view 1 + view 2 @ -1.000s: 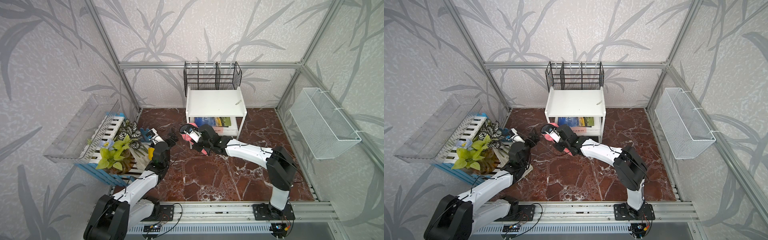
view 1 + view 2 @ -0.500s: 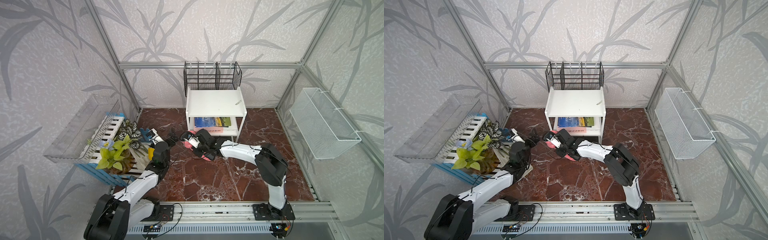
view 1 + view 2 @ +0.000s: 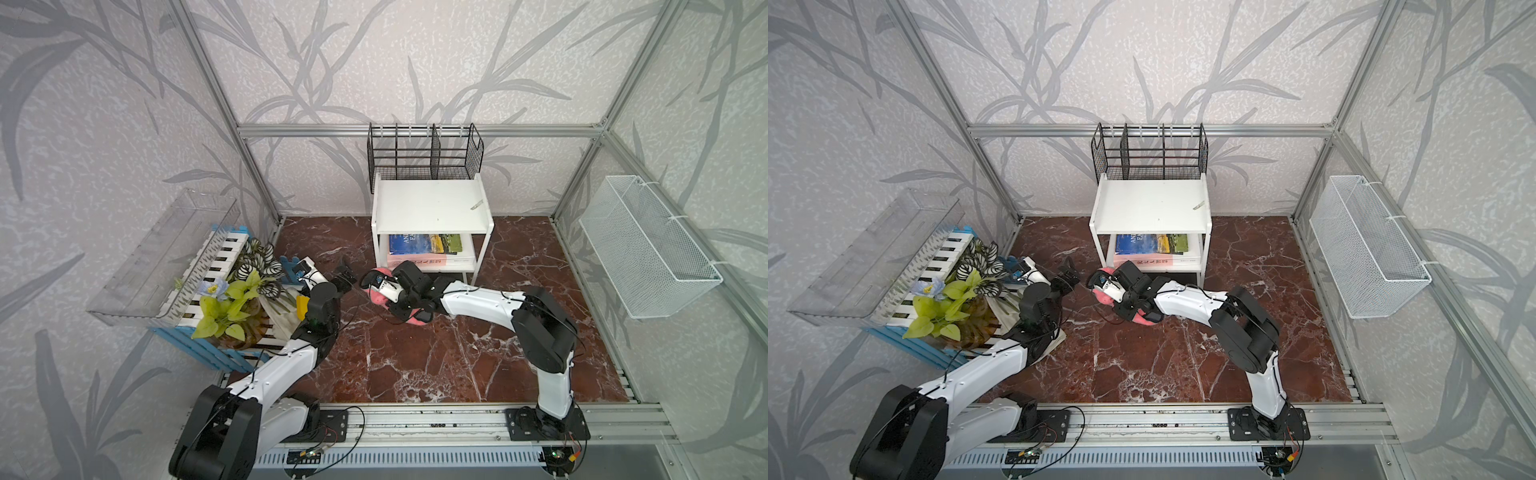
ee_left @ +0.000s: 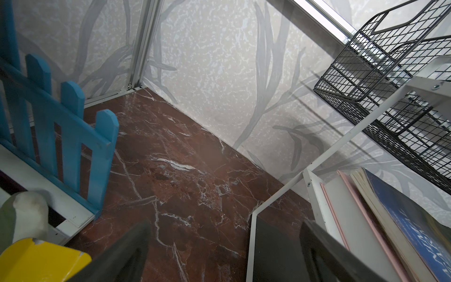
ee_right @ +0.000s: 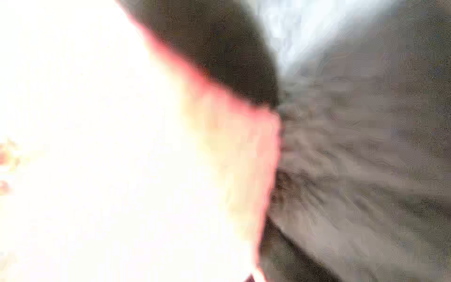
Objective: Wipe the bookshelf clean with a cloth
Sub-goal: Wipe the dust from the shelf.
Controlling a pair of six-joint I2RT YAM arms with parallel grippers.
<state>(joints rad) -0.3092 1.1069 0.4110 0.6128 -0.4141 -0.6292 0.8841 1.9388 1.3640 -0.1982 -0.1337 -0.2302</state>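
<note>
Cell with a red marble surface (image 3: 415, 365). The bookshelf (image 3: 432, 205) stands back centre. Its top board is bare except for a small pale scrap (image 3: 476, 204) near the right edge. Books (image 3: 424, 244) fill the lower tier, and a black wire rack (image 3: 424, 153) sits just behind the top board.

The cloth (image 3: 375, 296), pink, is bunched low over the surface, just in front of the bookshelf's left front leg, under and around the right gripper (image 3: 398, 306). Jaws closed. The fingertips are hidden in both top views, but the right wrist view is filled by a glaring, pink-edged mass, so I judge the grip is on the cloth. Nearby the left gripper (image 3: 345, 276) hovers, jaws wide apart and empty, aimed at the shelf's corner.

Step in hand, as I read it: carry the cloth up to the top board.
- Lift clear of the front lip before moving in.
- Lay a broad fold flat rather than a knot.
- Press lightly, since the shelf looks light enough to slide.
- Sweep across toward the scrap, stopping short of the rack.
- The left arm could brace a leg.
</note>
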